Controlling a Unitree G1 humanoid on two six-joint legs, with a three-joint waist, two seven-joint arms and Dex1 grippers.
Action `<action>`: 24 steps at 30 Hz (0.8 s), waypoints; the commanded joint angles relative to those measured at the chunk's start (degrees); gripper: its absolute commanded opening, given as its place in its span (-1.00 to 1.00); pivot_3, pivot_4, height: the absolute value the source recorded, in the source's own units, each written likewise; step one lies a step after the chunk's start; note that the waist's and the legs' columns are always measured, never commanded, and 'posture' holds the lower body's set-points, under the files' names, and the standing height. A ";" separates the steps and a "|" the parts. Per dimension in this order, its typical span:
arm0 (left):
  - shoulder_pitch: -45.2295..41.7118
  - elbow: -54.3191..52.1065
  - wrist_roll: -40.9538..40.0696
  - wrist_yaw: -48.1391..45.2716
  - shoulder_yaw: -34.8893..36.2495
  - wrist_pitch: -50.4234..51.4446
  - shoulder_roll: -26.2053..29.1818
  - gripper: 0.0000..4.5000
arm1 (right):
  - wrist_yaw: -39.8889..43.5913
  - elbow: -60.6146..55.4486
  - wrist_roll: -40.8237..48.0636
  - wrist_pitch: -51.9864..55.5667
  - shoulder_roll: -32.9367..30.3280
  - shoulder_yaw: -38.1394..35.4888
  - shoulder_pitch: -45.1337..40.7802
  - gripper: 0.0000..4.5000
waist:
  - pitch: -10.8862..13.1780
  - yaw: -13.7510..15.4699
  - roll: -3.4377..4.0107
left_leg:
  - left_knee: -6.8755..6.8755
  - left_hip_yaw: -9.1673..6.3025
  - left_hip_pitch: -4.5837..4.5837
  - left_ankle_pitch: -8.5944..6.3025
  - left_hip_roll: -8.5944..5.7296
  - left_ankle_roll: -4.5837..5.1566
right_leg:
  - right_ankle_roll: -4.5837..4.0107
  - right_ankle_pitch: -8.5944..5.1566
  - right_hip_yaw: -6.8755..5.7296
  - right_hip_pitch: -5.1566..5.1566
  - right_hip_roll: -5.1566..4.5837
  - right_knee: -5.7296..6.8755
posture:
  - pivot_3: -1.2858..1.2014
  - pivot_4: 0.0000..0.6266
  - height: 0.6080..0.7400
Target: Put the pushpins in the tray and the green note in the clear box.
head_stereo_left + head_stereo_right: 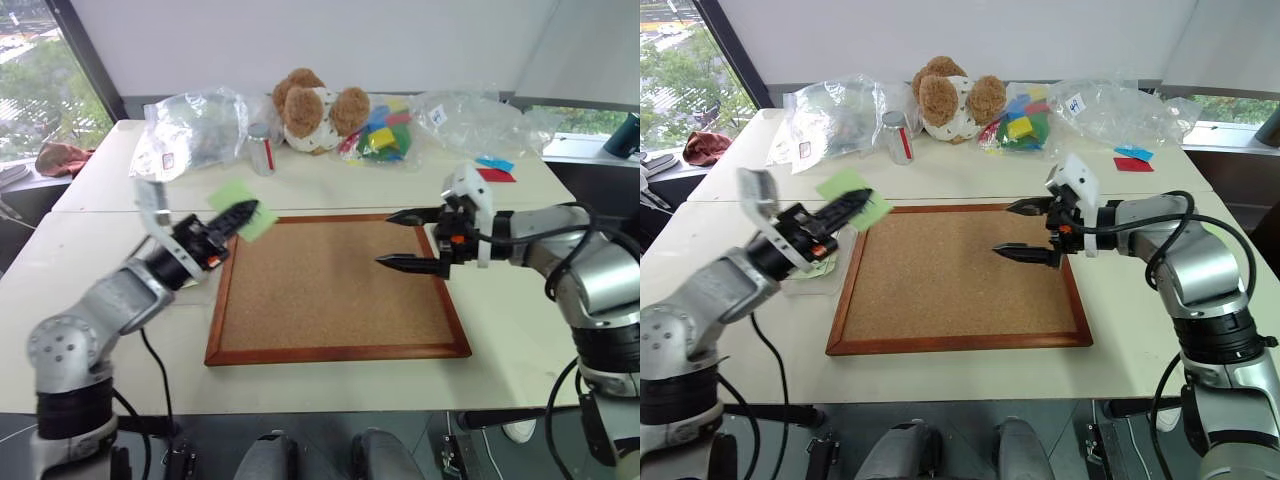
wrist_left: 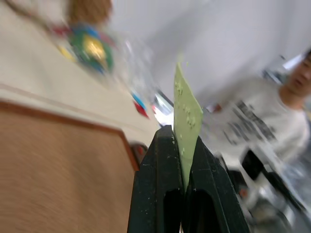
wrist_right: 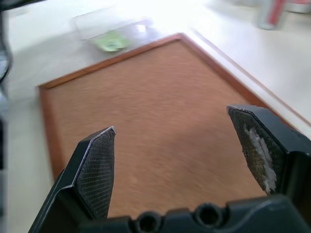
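My left gripper (image 1: 243,214) is shut on the green note (image 1: 232,196), held in the air over the far-left corner of the corkboard. In the left wrist view the note (image 2: 187,109) stands on edge between the two black fingers (image 2: 155,165). The clear box (image 1: 812,272) sits on the table under my left forearm with a green slip inside; it lies past the board's corner in the right wrist view (image 3: 109,26). My right gripper (image 1: 386,240) hangs open and empty over the board's right side. The pushpins and the tray are out of view.
A wood-framed corkboard (image 1: 330,300) fills the table's middle. Along the back stand a teddy bear (image 1: 315,108), a small can (image 1: 261,148), coloured blocks (image 1: 385,135) and crinkled plastic bags (image 1: 195,128). A person (image 2: 262,121) stands beyond the table.
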 commanded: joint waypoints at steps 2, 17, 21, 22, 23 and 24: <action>1.83 -0.37 10.47 1.24 5.44 -3.57 6.34 -1.00 | 0.00 -1.11 0.47 -1.46 1.02 0.87 -1.15 0.78 | 0.00 0.07 0.00 | 0.00 0.00 0.00 0.00 0.00 0.00 | 0.00 0.00 0.00 0.01 0.00 -0.01 | 0.03 -0.52 1.00; 1.61 16.12 38.82 -10.52 -2.57 1.58 12.38 -0.76 | -0.11 -0.11 -1.16 -4.53 1.53 2.57 -1.91 0.81 | 0.01 0.01 -0.02 | -0.10 0.00 -0.02 -0.09 0.00 0.16 | -0.01 -0.01 -0.02 -0.03 -0.01 -0.07 | 0.03 -0.52 1.00; -0.76 18.46 43.06 -12.91 -3.62 3.42 11.94 0.02 | -0.45 -0.44 -1.09 -4.40 1.23 2.03 -1.52 0.81 | 0.01 -0.06 -0.02 | -0.15 0.00 -0.02 -0.09 0.00 0.14 | -0.01 -0.01 -0.02 -0.05 -0.03 -0.07 | 0.03 -0.52 1.00; -1.03 18.62 44.54 -14.09 -4.23 3.62 12.28 0.24 | -0.61 -0.59 -1.23 -4.50 1.08 1.96 -1.28 0.81 | 0.02 -0.07 -0.02 | -0.16 0.00 -0.02 -0.09 0.00 0.14 | -0.01 -0.01 -0.02 -0.07 -0.03 -0.07 | 0.03 -0.52 1.00; -1.25 18.74 45.58 -15.19 -4.56 3.98 12.52 0.41 | -0.75 -0.69 -1.31 -4.61 0.98 1.88 -1.08 0.81 | 0.02 -0.08 -0.02 | -0.17 0.00 -0.03 -0.08 0.00 0.14 | -0.01 -0.01 -0.02 -0.07 -0.03 -0.07 | 0.03 -0.52 1.00; -1.46 18.79 46.38 -16.12 -4.60 4.19 12.59 0.68 | -0.93 -0.75 -1.30 -4.58 0.94 1.79 -0.95 0.81 | 0.01 -0.09 -0.02 | -0.18 0.00 -0.02 -0.08 0.00 0.13 | -0.01 -0.01 -0.02 -0.08 -0.04 -0.07 | 0.03 -0.52 1.00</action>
